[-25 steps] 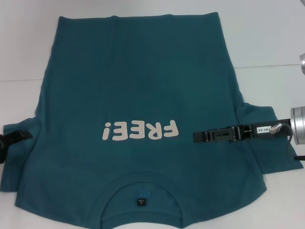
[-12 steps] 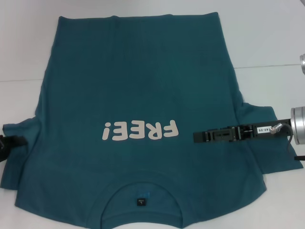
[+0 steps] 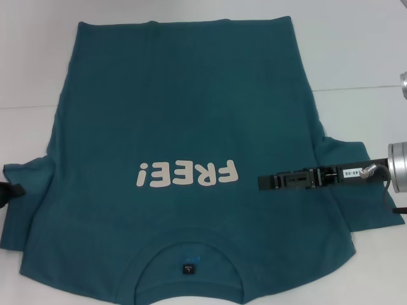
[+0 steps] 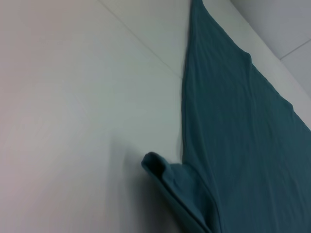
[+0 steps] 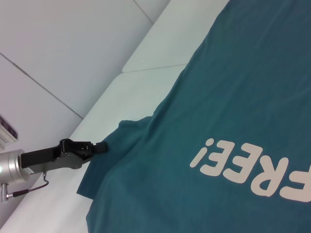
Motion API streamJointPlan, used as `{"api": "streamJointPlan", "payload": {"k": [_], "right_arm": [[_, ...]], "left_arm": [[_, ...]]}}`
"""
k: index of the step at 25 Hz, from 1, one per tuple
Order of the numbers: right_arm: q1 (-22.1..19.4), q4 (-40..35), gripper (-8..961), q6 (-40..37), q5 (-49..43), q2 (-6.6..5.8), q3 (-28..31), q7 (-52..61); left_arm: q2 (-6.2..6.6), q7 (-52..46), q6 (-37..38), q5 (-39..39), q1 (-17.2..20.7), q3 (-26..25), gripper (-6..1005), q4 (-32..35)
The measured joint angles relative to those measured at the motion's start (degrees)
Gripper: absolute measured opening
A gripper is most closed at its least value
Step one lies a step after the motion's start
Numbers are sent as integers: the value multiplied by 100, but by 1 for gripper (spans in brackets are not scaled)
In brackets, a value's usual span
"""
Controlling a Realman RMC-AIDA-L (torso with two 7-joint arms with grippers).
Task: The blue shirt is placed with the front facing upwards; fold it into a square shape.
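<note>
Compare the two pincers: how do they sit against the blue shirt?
The left pincer sits at the outer edge of the left sleeve of the blue shirt; the right pincer reaches across the right sleeve onto the body, beside the print. The head view shows only the left pincer's tip but the right pincer's full length. Both point inward, roughly level with the print.

Our left gripper (image 3: 13, 190) is closing on the blue shirt (image 3: 184, 121), at its left sleeve edge. We now see only its tip at that sleeve.
</note>
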Motion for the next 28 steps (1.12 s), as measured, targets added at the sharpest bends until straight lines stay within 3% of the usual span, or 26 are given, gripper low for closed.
{"api": "streamJointPlan", "payload": {"k": [6,15,20,28], "right_arm": [[0,-3,919,2,0,0,0,0],[0,-2,919,-5,0,0,0,0],[4,0,919,-14,0,0,0,0],[9,-1,919,-52,0,0,0,16]], "left_arm": [[57,389,-101,0,-73,-1,34,3],[227,701,-428,121,-325,6,38,24],[256,663,-569,148,-393,5,37,81],[361,321,-359,158,-499,236,37,263]]}}
